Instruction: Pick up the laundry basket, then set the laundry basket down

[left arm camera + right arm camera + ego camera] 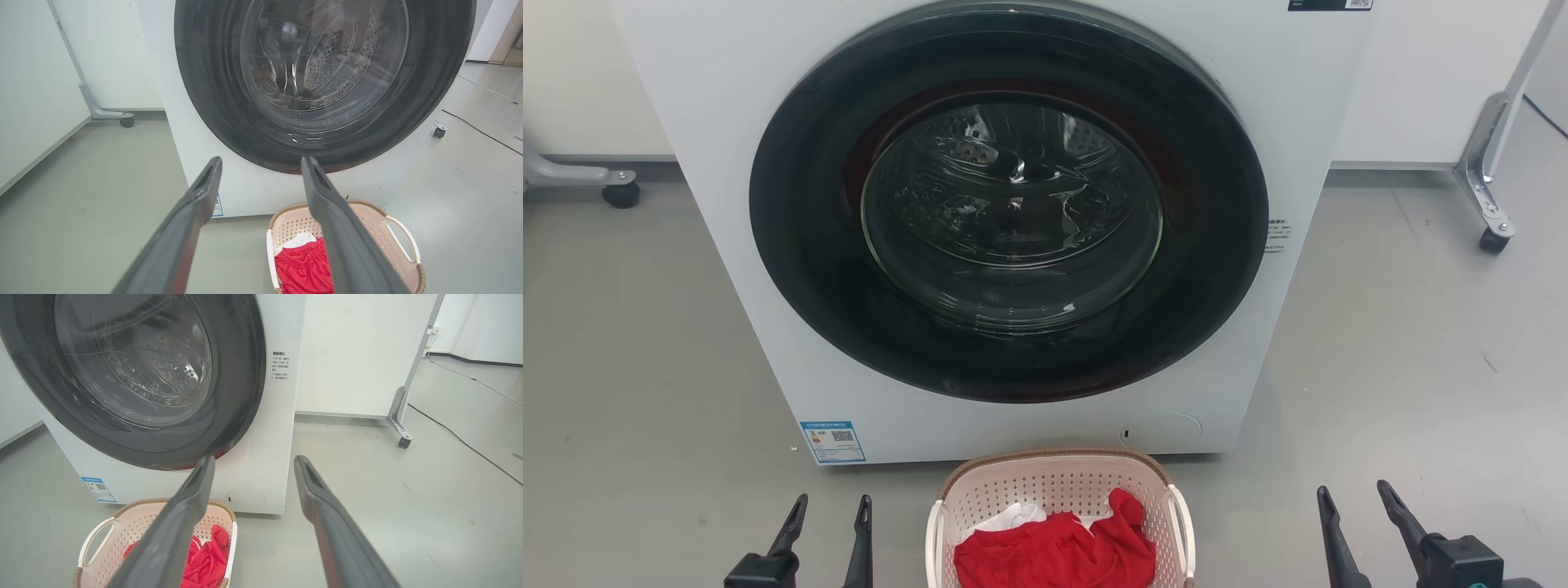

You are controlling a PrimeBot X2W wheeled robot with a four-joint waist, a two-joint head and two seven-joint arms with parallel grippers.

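The laundry basket (1054,482) is pale pink-cream perforated plastic with a brown rim and white side handles. It stands on the floor just in front of the washing machine, holding red and white clothes. In the head view my left gripper (835,500) is open to the basket's left, apart from it. On the basket's other side my right gripper (1354,492) is open too, farther off. The left wrist view has the basket (378,228) behind my open left gripper (261,161). The right wrist view has the basket (130,526) at lower left, below my open right gripper (253,459).
A white front-loading washing machine (727,204) with a closed dark round door (1009,200) stands right behind the basket. Wheeled frame legs (1490,204) stand at the back right and back left (613,184). A cable (461,441) runs over the grey floor on the right.
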